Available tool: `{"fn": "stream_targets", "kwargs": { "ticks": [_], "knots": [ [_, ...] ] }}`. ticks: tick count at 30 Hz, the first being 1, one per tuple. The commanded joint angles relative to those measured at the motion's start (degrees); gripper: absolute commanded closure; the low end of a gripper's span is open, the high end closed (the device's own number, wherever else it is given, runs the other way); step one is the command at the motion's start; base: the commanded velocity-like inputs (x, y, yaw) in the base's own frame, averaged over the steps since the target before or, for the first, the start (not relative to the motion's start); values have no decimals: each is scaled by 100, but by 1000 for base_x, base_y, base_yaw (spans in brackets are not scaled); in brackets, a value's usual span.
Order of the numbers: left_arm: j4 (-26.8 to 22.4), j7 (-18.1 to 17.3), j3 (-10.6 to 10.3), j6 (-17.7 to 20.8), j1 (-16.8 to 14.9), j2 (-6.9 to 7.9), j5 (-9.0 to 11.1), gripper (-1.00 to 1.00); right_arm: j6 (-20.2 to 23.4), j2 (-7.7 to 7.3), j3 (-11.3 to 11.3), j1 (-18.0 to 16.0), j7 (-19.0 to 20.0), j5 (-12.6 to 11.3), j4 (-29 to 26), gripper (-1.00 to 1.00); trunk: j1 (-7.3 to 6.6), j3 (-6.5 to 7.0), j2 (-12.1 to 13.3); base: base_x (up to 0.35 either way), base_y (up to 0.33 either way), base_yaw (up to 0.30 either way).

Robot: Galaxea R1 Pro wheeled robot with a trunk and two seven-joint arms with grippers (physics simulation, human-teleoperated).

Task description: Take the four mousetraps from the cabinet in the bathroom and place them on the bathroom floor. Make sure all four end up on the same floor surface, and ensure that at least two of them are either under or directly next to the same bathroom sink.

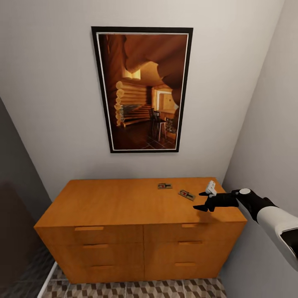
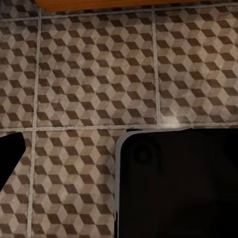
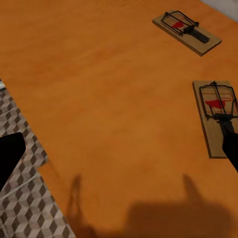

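Two mousetraps lie on the right rear part of the orange-brown cabinet's (image 1: 124,203) top: one farther back (image 1: 164,186) (image 3: 186,32) and one nearer the right end (image 1: 186,194) (image 3: 215,116). Each is a tan board with a black bar and a red patch. My right gripper (image 1: 201,200) (image 3: 121,141) hovers open just right of the nearer trap, one fingertip (image 3: 229,144) over the trap's end, holding nothing. The left wrist view looks down on the cube-pattern bathroom floor (image 2: 89,74), with one dark finger (image 2: 7,156) at the frame's edge. The bathroom sink is out of view.
A framed picture of a log cabin (image 1: 142,89) hangs on the wall above the cabinet. A grey wall (image 1: 269,136) stands close to the cabinet's right end and a dark wall (image 1: 16,198) to its left. The robot's black base (image 2: 178,183) covers part of the floor.
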Motion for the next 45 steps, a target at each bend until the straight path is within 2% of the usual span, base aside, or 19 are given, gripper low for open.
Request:
{"fn": "stream_targets", "kwargs": {
  "ticks": [1,29,45],
  "knots": [
    [13,53,13,-26,-6,2,-60,-100,-47,-1,0,-5,5,29,0,-100,3,-11,-11,-9,20,0],
    [13,53,24,-26,-6,-55,-43,-100,-55,-1,0,-5,5,29,-5,-100,3,-11,-11,57,1,0],
    [13,53,24,-26,-6,-59,-43,-100,-55,-1,0,-5,5,29,-4,-100,3,-11,-11,1,-74,0]
  ]
}}
